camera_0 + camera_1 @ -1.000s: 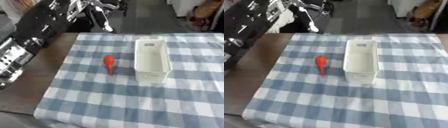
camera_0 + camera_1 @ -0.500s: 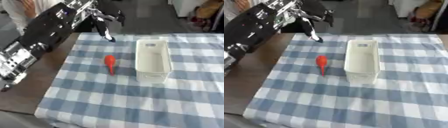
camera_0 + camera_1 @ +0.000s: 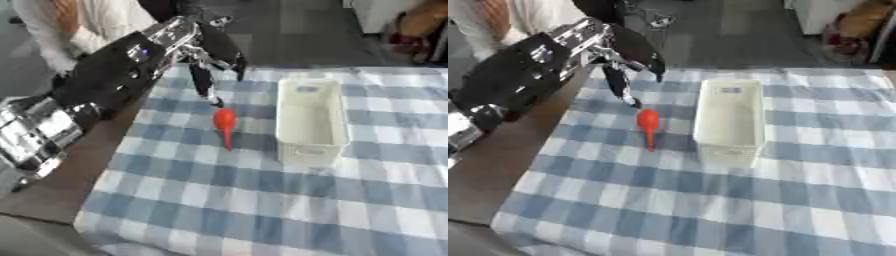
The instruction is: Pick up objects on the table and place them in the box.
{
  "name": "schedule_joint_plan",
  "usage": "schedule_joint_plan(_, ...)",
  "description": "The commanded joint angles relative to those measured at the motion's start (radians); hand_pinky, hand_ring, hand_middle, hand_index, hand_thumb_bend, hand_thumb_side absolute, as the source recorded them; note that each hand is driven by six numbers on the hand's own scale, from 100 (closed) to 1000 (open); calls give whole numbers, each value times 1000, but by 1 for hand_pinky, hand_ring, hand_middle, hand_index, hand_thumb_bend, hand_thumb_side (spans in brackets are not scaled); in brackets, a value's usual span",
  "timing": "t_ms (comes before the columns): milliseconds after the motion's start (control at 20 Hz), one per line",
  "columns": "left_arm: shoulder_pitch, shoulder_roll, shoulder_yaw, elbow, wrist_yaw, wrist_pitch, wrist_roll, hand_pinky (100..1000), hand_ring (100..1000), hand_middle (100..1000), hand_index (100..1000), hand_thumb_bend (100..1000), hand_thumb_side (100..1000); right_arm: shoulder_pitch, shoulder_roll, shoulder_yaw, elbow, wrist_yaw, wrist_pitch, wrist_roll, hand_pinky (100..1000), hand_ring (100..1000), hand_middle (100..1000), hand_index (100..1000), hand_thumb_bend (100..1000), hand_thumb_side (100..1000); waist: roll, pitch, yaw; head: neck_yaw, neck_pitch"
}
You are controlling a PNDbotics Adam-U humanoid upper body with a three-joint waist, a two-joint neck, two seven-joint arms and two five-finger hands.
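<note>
A small red object with a round head and a thin tail lies on the blue-and-white checked cloth, just left of a white rectangular box. My left hand reaches in from the upper left and hovers just behind the red object. Its fingers slant down and spread, one fingertip close above the round head, holding nothing. The box looks empty inside. My right hand shows in neither view.
The checked cloth covers most of a brown table, whose bare strip runs along the left. My black left arm crosses that left side. A person sits beyond the far left edge.
My left arm has swung in from the upper left toward the table's middle, bringing the hand down close behind the red object. The red object and box have not moved.
</note>
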Motion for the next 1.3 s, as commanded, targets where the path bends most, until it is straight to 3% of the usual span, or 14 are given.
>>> schedule_joint_plan(50, -5, 14, 15, 8, -16, -280, -263, 805, 809, 862, 853, 866, 591, -23, 1, -4, -16, -3, -3, -2, 483, 482, 598, 713, 100, 859, -6, -7, 2, 14, 1)
schedule_joint_plan(650, 24, 0, 34, 45, -164, -280, -116, 798, 803, 858, 830, 882, 595, -32, 9, -4, -16, -7, -6, -1, 484, 482, 598, 714, 100, 858, -6, -2, -3, 3, 1)
schedule_joint_plan(1300, 23, -59, -3, 80, -227, -280, -22, 793, 799, 867, 840, 831, 563, -36, 16, -3, -16, -12, -9, 2, 485, 483, 598, 714, 100, 855, -8, -2, -12, 1, -10)
